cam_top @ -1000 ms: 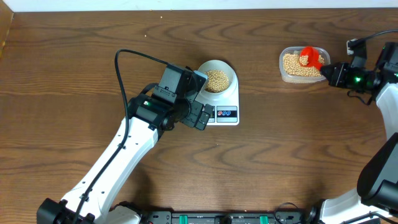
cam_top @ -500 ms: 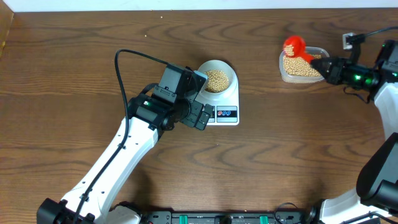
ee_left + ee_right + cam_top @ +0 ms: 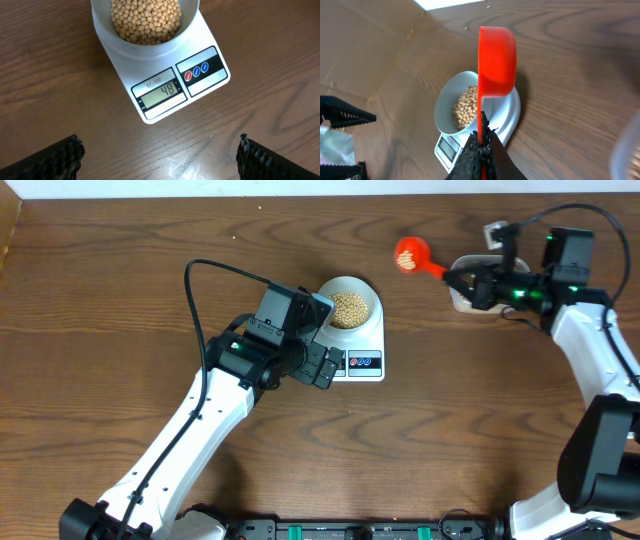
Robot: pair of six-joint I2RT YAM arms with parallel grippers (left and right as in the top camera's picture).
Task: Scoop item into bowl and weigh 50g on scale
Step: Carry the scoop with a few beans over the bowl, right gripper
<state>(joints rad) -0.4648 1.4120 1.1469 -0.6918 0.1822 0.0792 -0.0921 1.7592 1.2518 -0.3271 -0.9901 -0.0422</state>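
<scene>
The pale bowl [image 3: 350,304] full of tan beans [image 3: 349,308] sits on the white scale [image 3: 362,363]. In the left wrist view the bowl [image 3: 148,46] and beans [image 3: 145,20] are at the top and the scale's display [image 3: 163,92] reads 48. My left gripper [image 3: 159,157] is open and empty, hovering just in front of the scale. My right gripper [image 3: 468,283] is shut on the handle of a red scoop [image 3: 409,255], held in the air between the tub and the bowl. The right wrist view shows the scoop [image 3: 496,60] above the bowl [image 3: 451,107]; its contents are hidden.
A clear plastic tub [image 3: 462,298] with beans stands at the back right, mostly hidden behind my right arm. The left arm [image 3: 200,430] crosses the table's lower left. A pale wall edge [image 3: 300,188] runs along the back.
My right gripper lifted the red scoop out of the tub and carried it left toward the bowl. The left arm has not moved.
</scene>
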